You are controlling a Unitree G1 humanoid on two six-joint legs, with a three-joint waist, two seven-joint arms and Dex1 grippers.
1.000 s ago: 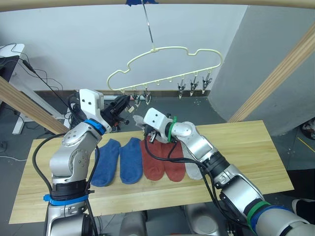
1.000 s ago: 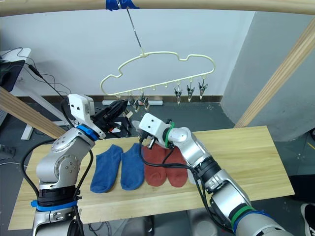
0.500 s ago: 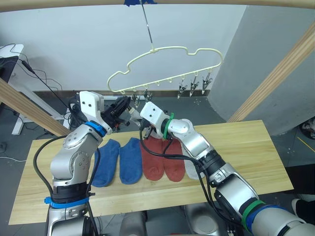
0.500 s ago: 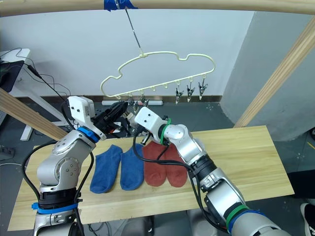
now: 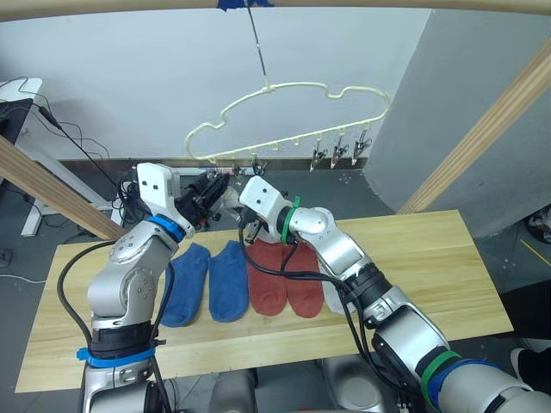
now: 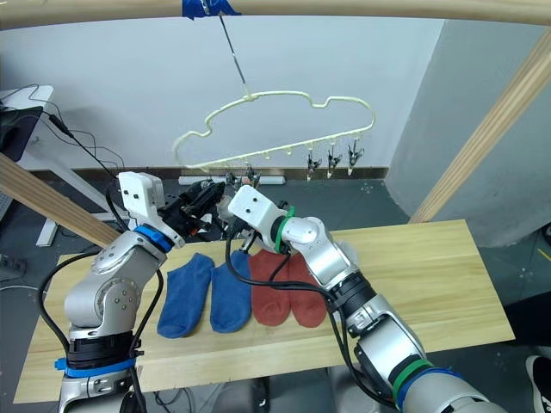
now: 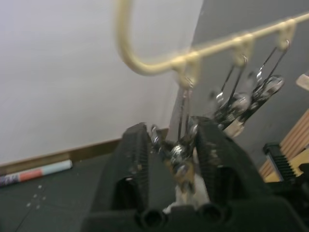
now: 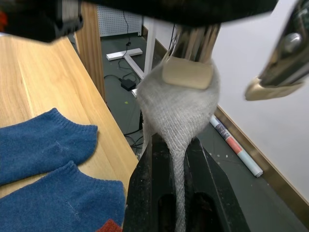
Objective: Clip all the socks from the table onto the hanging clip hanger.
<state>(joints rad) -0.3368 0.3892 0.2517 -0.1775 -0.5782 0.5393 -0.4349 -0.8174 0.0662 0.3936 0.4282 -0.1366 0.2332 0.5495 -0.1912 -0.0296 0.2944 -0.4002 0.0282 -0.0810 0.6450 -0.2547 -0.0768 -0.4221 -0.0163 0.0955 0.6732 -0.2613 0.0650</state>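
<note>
The right gripper (image 8: 176, 145) pinches a grey sock (image 8: 181, 99) up at the hanger's (image 5: 297, 90) left clips. The left gripper (image 7: 174, 145) is letting go of a clip (image 7: 179, 157). Blue socks (image 5: 209, 280), red socks (image 5: 284, 280) and another grey one lie on the table (image 5: 430, 249).

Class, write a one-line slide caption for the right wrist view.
Right gripper holds a light grey sock up to a metal clip, blue socks on the table below.

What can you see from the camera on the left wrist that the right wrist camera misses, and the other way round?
The left wrist view alone shows the clip hanger's yellow wire with clips hanging from it, and the left tool opening around one clip. The right wrist view alone shows the right tool pinching a grey sock, plus blue socks on the table. Both share the grey floor.
</note>
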